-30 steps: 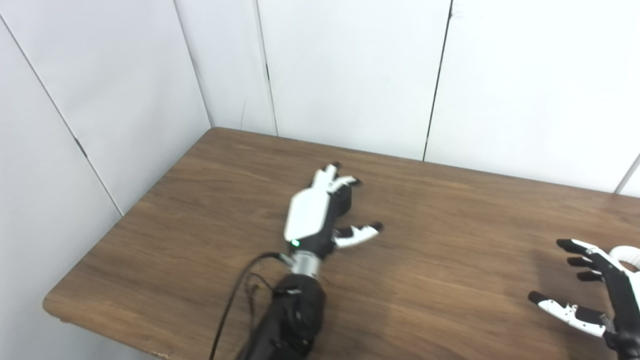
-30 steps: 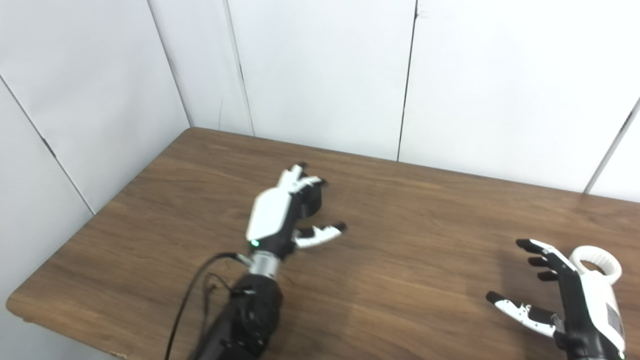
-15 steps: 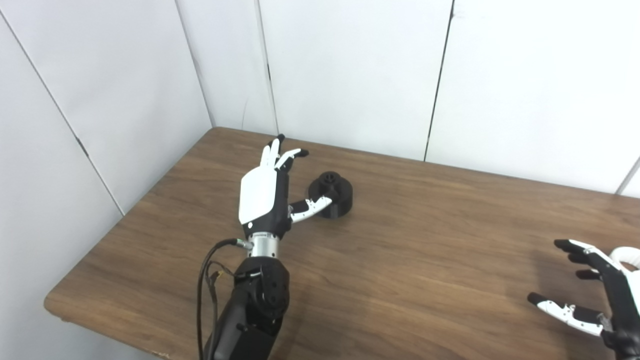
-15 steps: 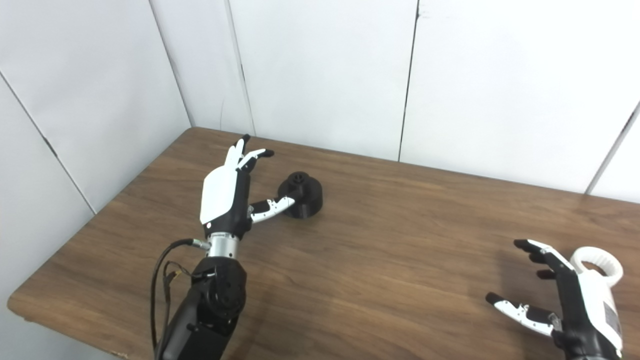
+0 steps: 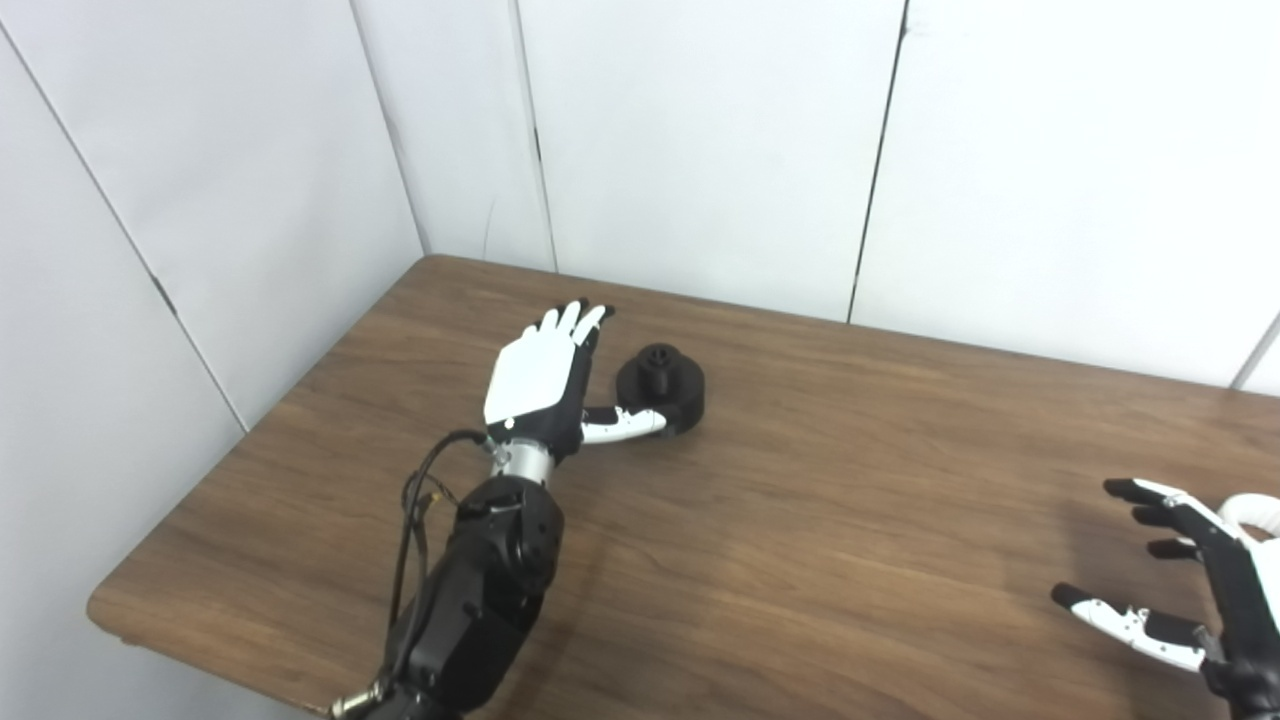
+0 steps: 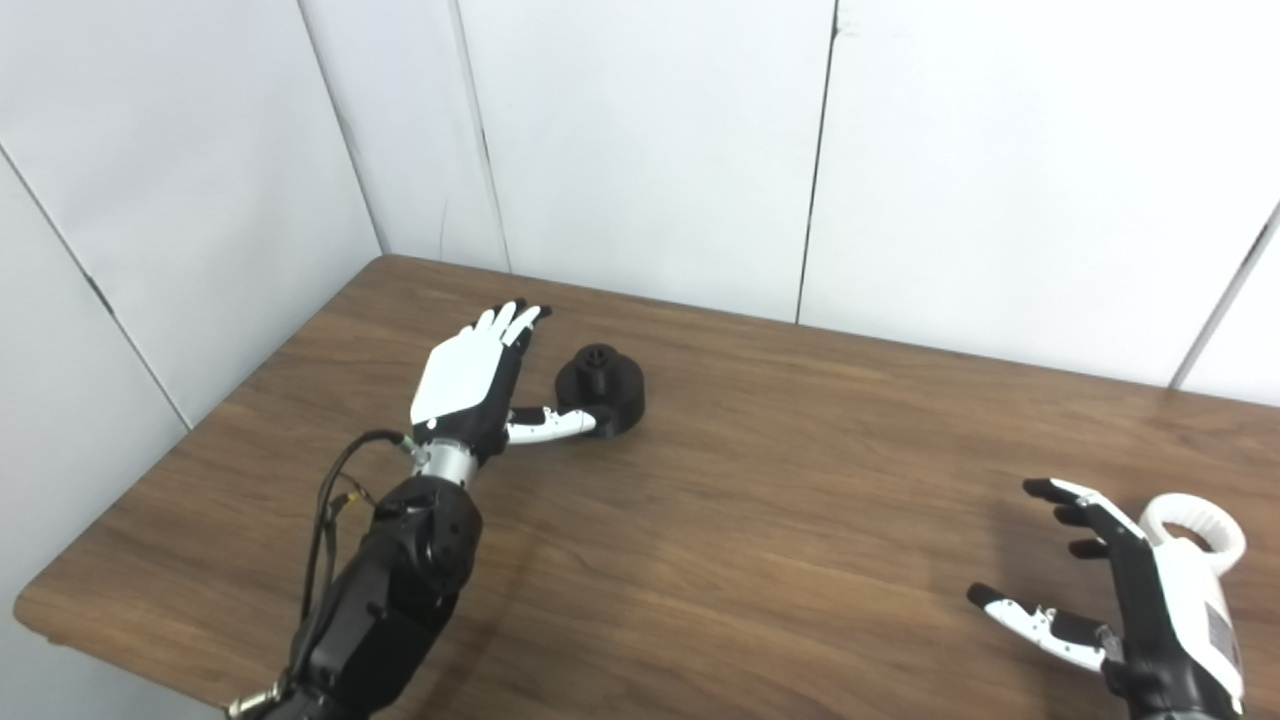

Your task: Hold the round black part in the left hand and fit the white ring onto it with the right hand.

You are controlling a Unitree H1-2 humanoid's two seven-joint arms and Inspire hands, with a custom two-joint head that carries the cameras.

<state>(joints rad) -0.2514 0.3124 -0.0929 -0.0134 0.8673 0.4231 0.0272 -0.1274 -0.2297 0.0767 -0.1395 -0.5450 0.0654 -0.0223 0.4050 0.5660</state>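
- My left hand [image 6: 470, 385] is spread flat, holding nothing, thumb tip by the round black part [image 6: 601, 377] on the far-left table [image 6: 760, 500].
- Right hand [image 6: 1130, 590] splayed, empty; white ring [image 6: 1195, 520] lies just behind it, near right.

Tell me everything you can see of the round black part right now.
The round black part is a matte, plastic-looking drum with a smaller knob rising from its top centre. It stands upright on the wooden table, toward the far left. The left hand is open just left of it, thumb reaching to its near side; actual contact can't be confirmed. Nothing sits on it.
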